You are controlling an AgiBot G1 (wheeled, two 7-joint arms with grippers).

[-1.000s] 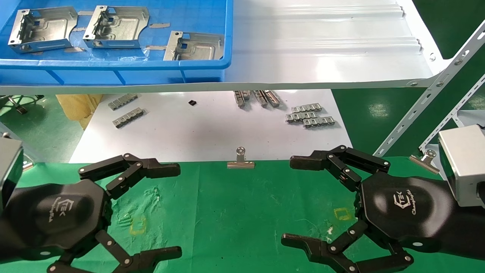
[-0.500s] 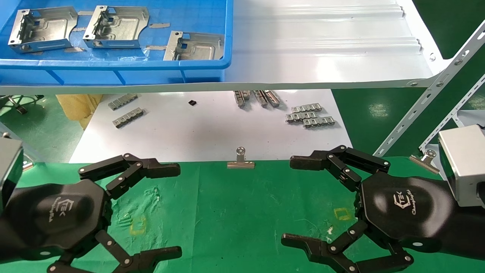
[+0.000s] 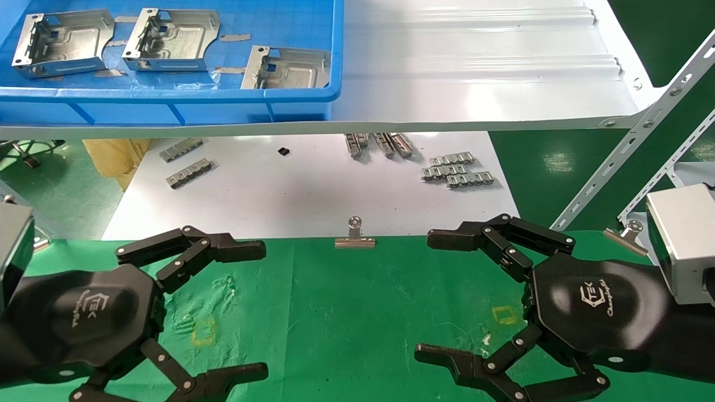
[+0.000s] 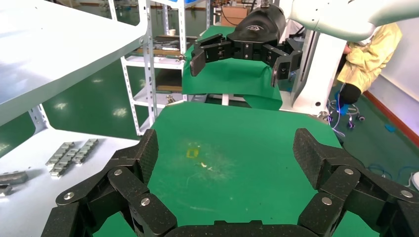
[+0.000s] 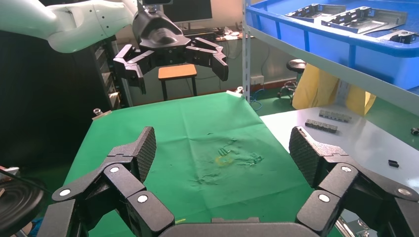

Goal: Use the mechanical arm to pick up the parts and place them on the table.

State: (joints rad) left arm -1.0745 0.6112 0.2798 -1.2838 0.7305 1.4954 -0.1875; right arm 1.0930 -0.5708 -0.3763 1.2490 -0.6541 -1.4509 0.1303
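Parts [image 3: 170, 40], three silver brackets, untouched in the blue bin [image 3: 167, 95] on the top shelf [image 3: 475, 67], far from both grippers. Nearest the camera, left gripper [image 3: 254, 310] and right gripper [image 3: 430, 296] held well above the green table [image 3: 346, 312], facing each other across it, black fingers [image 3: 223, 248] spread wide with nothing between them. Seen from the left wrist, own fingertips [image 4: 148, 153] parted over the cloth, right gripper [image 4: 239, 59] opposite and likewise spread. Seen from the right wrist, left gripper [image 5: 170, 64] opposite, equally splayed. Faint yellow squares [image 3: 203, 332] marked on the wrinkled cloth between the two. Silver clip [image 3: 354, 233] fastened at the table's far edge, another [image 3: 627, 233] at its right corner. Beyond, on the lower white board [image 3: 301, 195], grey toothed strips [image 3: 458, 170] scattered in small groups, some partly tucked under the shelf. Parts well above and behind, toward the left side.
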